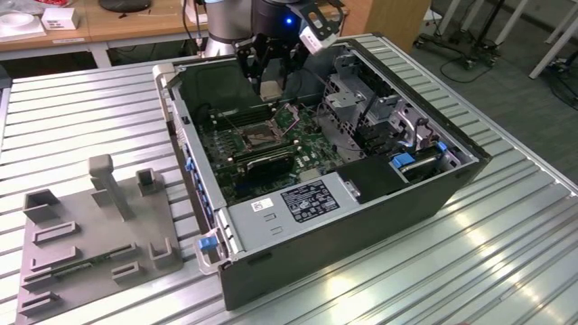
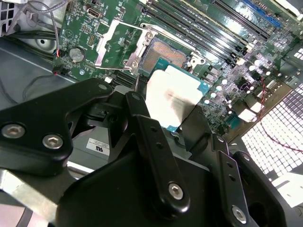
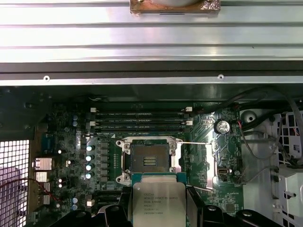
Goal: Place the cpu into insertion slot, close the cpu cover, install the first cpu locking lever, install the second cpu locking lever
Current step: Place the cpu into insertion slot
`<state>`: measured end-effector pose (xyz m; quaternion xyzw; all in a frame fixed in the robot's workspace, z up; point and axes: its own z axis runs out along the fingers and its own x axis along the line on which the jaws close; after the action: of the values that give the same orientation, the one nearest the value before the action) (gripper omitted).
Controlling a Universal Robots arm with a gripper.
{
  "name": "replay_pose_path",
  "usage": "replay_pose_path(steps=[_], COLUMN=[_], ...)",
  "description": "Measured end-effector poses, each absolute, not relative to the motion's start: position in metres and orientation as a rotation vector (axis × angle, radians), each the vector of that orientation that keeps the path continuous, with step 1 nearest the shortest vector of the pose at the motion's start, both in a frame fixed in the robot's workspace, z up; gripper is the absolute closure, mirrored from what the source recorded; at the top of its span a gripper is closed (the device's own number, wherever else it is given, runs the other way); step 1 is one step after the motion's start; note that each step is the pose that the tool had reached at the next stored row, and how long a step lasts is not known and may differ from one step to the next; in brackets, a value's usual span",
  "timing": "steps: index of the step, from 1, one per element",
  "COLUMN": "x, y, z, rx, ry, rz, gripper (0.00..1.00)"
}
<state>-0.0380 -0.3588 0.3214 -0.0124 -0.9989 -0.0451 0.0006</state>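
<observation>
Holding: gripper [image 3: 158, 204] clamps the cpu [image 3: 158, 201], poised near the bare insertion slot [image 3: 147, 161]
Pending: every step — cpu cover [image 2: 103, 47] stands open, nothing seated

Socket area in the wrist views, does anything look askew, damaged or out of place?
Nothing stands out. The slot lies open and empty, the cover is swung open beside it, and the gripper holds the cpu above the board, clear of the slot.

arm [image 1: 221, 30] points down, fingers [image 2: 152, 142] clamped on the cpu [image 2: 173, 97].
</observation>
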Motion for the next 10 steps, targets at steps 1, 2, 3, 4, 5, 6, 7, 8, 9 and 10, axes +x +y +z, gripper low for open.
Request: replay_pose_path(steps=[1, 2, 3, 4, 5, 6, 7, 8, 9, 10], x=[-0.038, -0.0379, -0.038, -0.038, -0.038, -0.038, -0.038, -0.038, -0.038, -0.038], y=[-0.3588, -0.3587, -0.3588, -0.3588, -0.3588, -0.3588, -0.3588, -0.3588, -0.3588, -0.3588], z=[0.3212, 0.3208, 0.3205, 0.3201, 0.3197, 0.3194, 0.3191, 0.3191, 0.3189, 0.3185], rx=[-0.039, -0.039, -0.039, -0.039, -0.039, -0.039, -0.039, -0.039, -0.039, -0.039], ry=[-3.137, -3.137, -3.137, -3.137, -3.137, -3.137, -3.137, -3.137, -3.137, -3.137], rz=[-0.142, -0.142, -0.142, -0.141, -0.142, -0.141, -0.141, -0.141, -0.141, -0.141], gripper=[0.46, 0.46, 0.46, 0.46, 0.46, 0.46, 0.46, 0.46, 0.46, 0.46])
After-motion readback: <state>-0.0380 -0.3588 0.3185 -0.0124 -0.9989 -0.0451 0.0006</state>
